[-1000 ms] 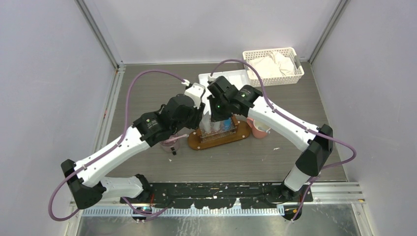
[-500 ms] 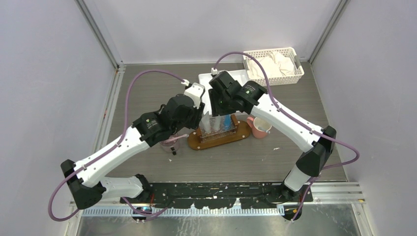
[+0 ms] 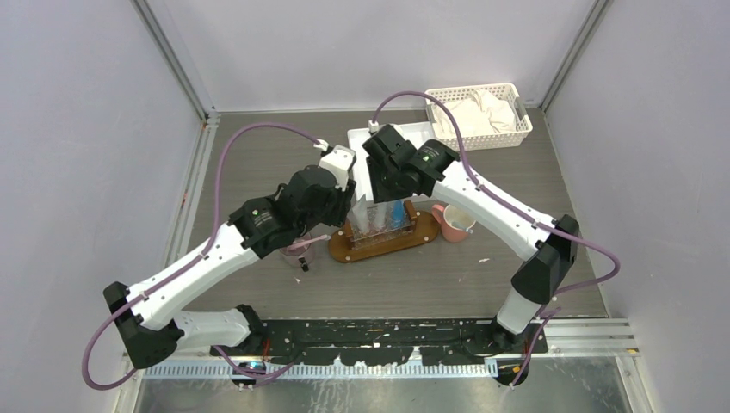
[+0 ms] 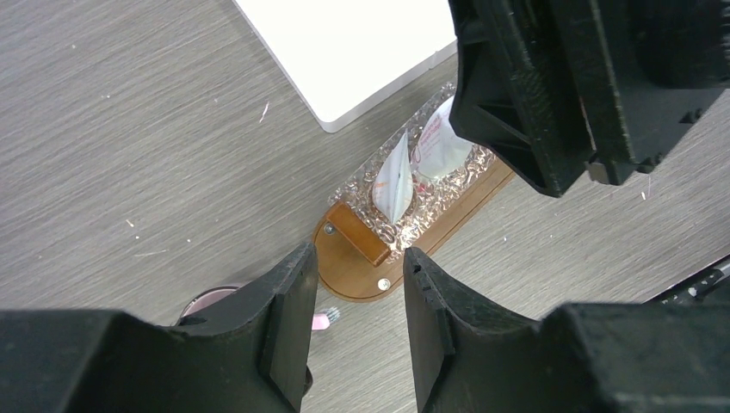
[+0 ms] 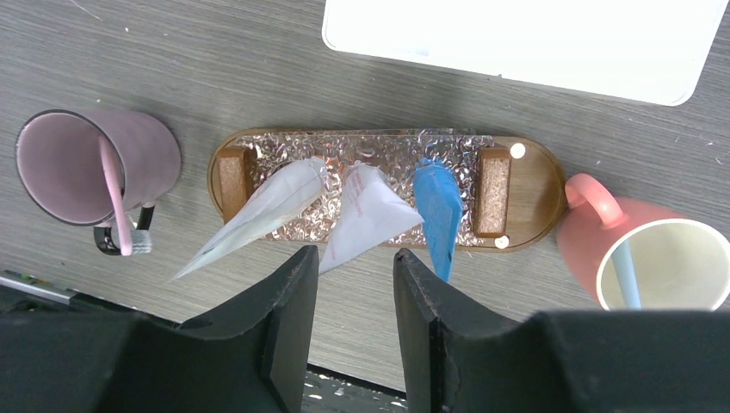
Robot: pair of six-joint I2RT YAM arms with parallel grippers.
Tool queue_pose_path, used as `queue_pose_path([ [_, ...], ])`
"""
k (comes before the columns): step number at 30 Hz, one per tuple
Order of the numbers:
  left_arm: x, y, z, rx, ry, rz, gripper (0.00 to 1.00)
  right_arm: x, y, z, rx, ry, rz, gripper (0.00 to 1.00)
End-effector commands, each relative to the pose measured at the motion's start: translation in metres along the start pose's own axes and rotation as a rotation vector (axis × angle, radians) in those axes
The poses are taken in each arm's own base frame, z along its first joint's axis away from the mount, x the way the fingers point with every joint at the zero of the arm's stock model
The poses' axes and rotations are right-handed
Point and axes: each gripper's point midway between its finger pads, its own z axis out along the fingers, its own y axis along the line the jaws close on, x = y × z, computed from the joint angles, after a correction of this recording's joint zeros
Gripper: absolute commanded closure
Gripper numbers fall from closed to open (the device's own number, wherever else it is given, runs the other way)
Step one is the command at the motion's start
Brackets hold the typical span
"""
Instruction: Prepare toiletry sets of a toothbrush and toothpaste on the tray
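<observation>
Under my right gripper (image 5: 353,262), jaws apart and empty, the blue tube (image 5: 439,211) looks soft and light, so I'd pinch its flat tip gently.

I see the tray (image 5: 535,200) mid-table, with 3 tubes standing in a row in it between 2 end blocks: left tube (image 5: 258,215), middle tube (image 5: 366,211), right tube (image 5: 437,211). The left mug (image 5: 86,168) is just beside the tray's left end, with a toothbrush (image 5: 114,194) in it. The right mug (image 5: 646,258) is just beside the right end, with a slim stick (image 5: 626,268) in it. The divided tray (image 5: 516,43) lies directly behind. The basket (image 3: 516,129) sits far right, with cloths (image 3: 472,112) in it.
</observation>
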Motion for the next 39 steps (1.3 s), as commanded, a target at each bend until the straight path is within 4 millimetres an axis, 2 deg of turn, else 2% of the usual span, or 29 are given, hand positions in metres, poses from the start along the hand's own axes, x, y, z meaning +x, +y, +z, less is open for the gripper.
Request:
queue_pose_path([
  [1,-0.003,0.006,-0.007,-0.012,-0.022,-0.006,0.58,-0.017,0.001,-0.001,0.004,-0.043,0.004,0.57],
  [11,-0.002,0.007,-0.007,-0.011,-0.023,-0.008,0.58,-0.012,0.005,0.006,-0.017,-0.016,0.002,0.79],
  [23,0.000,0.006,-0.005,-0.008,-0.020,-0.013,0.59,-0.004,0.013,-0.004,-0.087,-0.008,0.003,0.89],
  [31,0.000,0.006,-0.004,-0.010,-0.015,-0.014,0.59,0.006,0.012,-0.010,-0.094,-0.008,0.000,0.87],
  [32,0.000,0.007,-0.005,-0.013,-0.016,-0.014,0.59,0.005,0.011,-0.013,-0.094,-0.015,0.004,0.85],
  [34,0.000,0.009,-0.006,-0.024,-0.018,-0.016,0.58,0.001,0.009,-0.022,-0.102,-0.044,0.014,0.70],
  [35,0.000,0.010,-0.007,-0.031,-0.020,-0.020,0.56,-0.002,0.006,-0.028,-0.101,-0.065,0.019,0.66],
  [39,-0.005,0.016,-0.012,-0.055,-0.023,-0.041,0.49,-0.020,-0.017,-0.054,-0.046,-0.190,0.053,0.64],
])
